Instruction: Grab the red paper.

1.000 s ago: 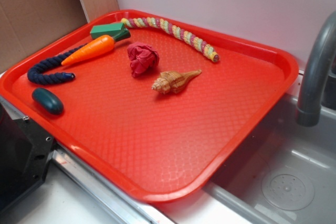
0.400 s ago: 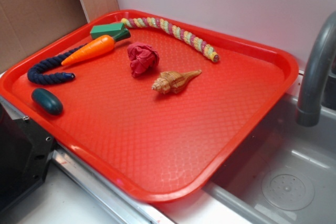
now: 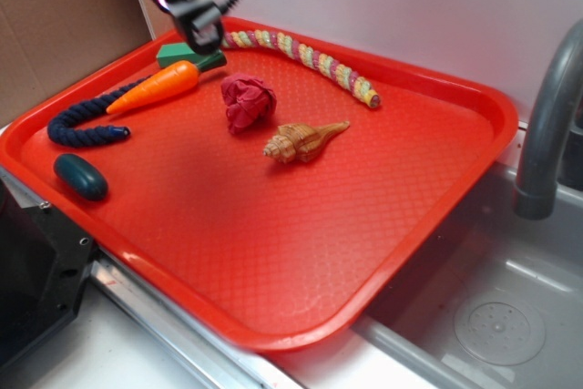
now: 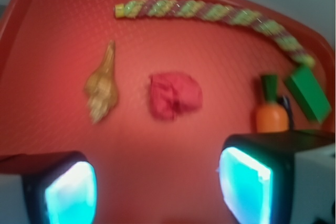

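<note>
Crimson red paper (image 3: pixel 248 102) lies crumpled on the tray (image 3: pixel 301 252) just beside the seashell (image 3: pixel 303 141). Approach step: pincer (image 4: pixel 157 182) hangs above, spread wide, empty; next, descend straddling it.

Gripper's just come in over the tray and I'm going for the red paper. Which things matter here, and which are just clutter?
Matters:
red paper
gripper, open, nothing held
tray

Clutter:
seashell
toy carrot
green block
multicoloured rope
dark blue rope
dark teal oval piece
faucet
</note>
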{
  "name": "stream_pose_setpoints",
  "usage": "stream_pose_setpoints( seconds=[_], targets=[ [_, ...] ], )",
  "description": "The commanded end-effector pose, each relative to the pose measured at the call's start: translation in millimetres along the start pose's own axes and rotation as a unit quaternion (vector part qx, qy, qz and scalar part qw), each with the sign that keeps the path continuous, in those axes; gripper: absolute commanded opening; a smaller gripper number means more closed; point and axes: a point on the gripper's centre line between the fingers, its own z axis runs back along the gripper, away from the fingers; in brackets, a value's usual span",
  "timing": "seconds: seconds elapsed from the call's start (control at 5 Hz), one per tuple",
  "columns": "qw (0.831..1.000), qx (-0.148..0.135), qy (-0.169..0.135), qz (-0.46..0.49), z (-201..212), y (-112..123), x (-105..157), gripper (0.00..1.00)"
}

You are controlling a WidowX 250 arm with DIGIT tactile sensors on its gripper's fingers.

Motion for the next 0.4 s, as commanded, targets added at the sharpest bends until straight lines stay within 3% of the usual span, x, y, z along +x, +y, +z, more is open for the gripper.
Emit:
stream_pose_setpoints(
  seconds=[0.0, 0.2],
  targets=[
    [0.998, 0.028, 0.002, -0.050, -70, 2, 21, 1.00],
    [0.999, 0.027, -0.030, -0.035, -86, 6, 27, 1.00]
  ],
)
